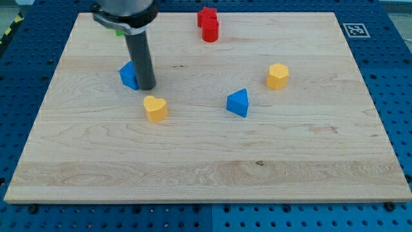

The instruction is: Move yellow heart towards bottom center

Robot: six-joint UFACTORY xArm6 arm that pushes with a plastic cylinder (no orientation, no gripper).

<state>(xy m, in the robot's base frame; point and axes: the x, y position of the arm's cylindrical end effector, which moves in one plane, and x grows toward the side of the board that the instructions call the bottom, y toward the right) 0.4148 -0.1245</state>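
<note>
The yellow heart (155, 108) lies on the wooden board, left of centre. My tip (147, 87) stands just above the heart in the view, a little to its upper left, with a small gap between them. The rod's lower end touches or nearly touches the right side of a blue block (129, 76), which it partly hides.
A blue triangular block (237, 103) lies right of the heart. A yellow hexagonal block (277, 76) lies further right. Two red blocks (208, 24) sit together at the top centre. A green block (120, 28) shows behind the arm. A marker tag (355, 29) is at the top right.
</note>
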